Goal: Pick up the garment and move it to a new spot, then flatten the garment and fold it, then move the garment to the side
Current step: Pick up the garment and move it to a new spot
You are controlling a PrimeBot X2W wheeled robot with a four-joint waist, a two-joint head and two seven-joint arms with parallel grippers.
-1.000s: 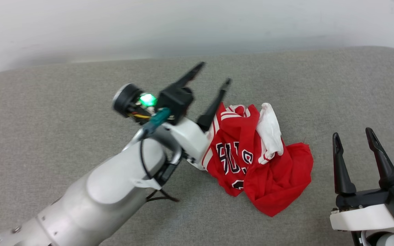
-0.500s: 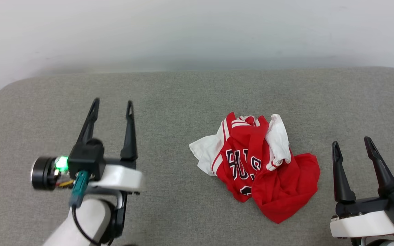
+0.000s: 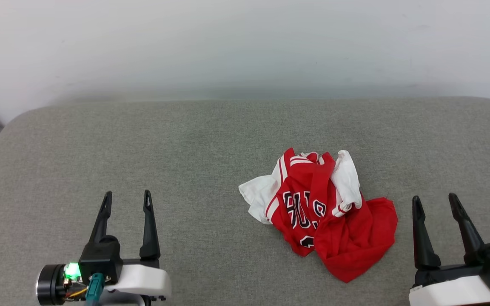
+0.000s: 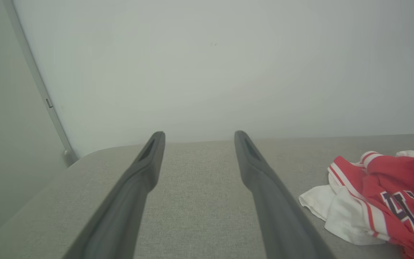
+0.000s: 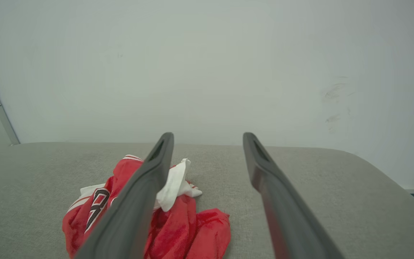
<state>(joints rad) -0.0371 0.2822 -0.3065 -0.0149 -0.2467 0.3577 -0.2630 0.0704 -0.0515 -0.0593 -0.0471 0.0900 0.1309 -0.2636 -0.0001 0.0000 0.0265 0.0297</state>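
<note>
The garment (image 3: 321,212), a red jersey shirt with white sleeves and black lettering, lies crumpled in a heap right of centre on the grey padded surface (image 3: 194,144). My left gripper (image 3: 126,201) is open at the lower left, well apart from the cloth, fingers pointing away from me. My right gripper (image 3: 434,202) is open at the lower right, just past the garment's right edge, touching nothing. The left wrist view has the garment (image 4: 376,196) at its right edge, beyond my left gripper (image 4: 197,137). The right wrist view has the garment (image 5: 178,223) low left, partly behind one finger (image 5: 146,194) of my right gripper (image 5: 208,138).
A pale wall (image 3: 245,46) rises behind the surface's far edge. The surface's rounded left corner (image 3: 11,127) drops off beside a grey vertical strip (image 4: 38,82). Bare grey surface lies left of the garment and beyond it.
My left arm has pulled back from beside the garment to the lower left, gripper still open. The head camera has tilted, so the picture shifted down. The garment lies as before.
</note>
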